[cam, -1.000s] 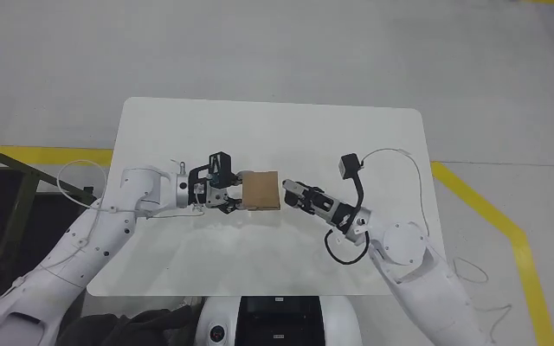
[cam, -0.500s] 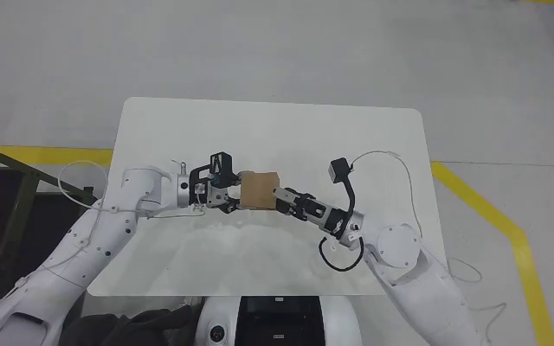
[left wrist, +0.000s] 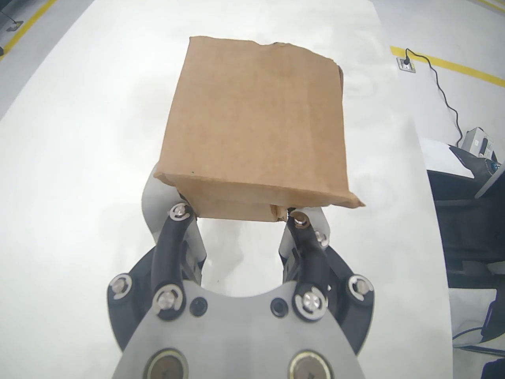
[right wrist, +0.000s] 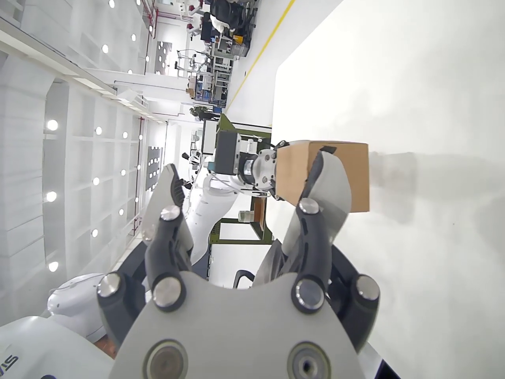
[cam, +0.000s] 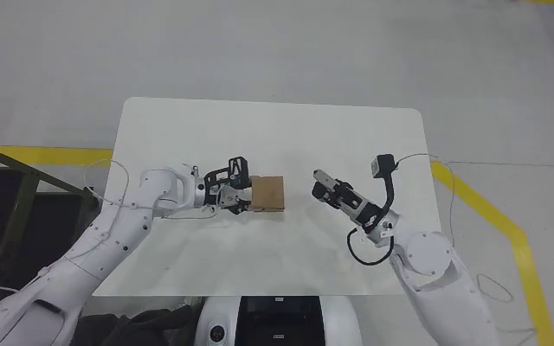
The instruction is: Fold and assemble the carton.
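Pulling back toward the right edge of the table [cam: 346,130], the right gripper [cam: 318,177] is now hanging wide open and empty; the left gripper [cam: 245,192] is still clamping the carton [cam: 267,194] mid-table; its pressed end is probably staying folded.

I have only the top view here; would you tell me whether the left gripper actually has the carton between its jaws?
Observer: Yes. In the left wrist view, the near end of the carton sits between the jaws of the left gripper, tucked under the carton's overhanging top.
Operator: Thank you. Is the right gripper carrying anything?
Observer: No. Its own wrist view shows the right gripper with jaws open and nothing between them, well apart from the carton.
Operator: And the carton's side facing that arm?
Observer: It looks closed and flat, though one jaw hides part of it.
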Robot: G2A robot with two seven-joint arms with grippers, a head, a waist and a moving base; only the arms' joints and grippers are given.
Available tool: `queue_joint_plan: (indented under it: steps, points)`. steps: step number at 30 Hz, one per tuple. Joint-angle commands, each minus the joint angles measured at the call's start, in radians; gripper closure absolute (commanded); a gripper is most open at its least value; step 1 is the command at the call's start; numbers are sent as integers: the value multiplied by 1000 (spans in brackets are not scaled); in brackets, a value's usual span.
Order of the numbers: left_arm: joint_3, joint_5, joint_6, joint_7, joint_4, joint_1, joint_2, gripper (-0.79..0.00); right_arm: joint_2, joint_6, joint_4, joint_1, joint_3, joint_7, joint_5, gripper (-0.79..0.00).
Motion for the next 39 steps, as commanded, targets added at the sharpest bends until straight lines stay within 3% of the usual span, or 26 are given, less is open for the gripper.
queue_joint_plan:
  steps: [1,7,9,10,18,24,32,39]
  points:
    - [28,1,21,-28,16,-21,-15,-437,1,-5,-3,-6,6,2,-1,-628]
    - [89,-18,64,-80,74,-76,-57,-591,2,-20,3,-5,6,19,-3,-637]
    - [99,-26,66,-84,92,-87,-66,-760,1,-26,7,-4,3,22,-3,-640]
    - [102,-29,65,-86,100,-92,-70,-785,1,-28,9,-3,2,23,-4,-643]
    - [90,-39,31,-74,137,-97,-79,-785,-1,-45,43,19,-10,24,-12,-680]
    - [-2,-36,-36,-1,107,-35,-44,-785,-3,-72,81,37,-7,-4,-43,-785]
    - [-218,-24,-73,126,28,138,30,-785,-4,-164,150,73,2,-45,-134,-785]
    - [-380,-47,-37,164,-16,262,67,-785,-5,-217,229,127,7,-150,-356,-785]
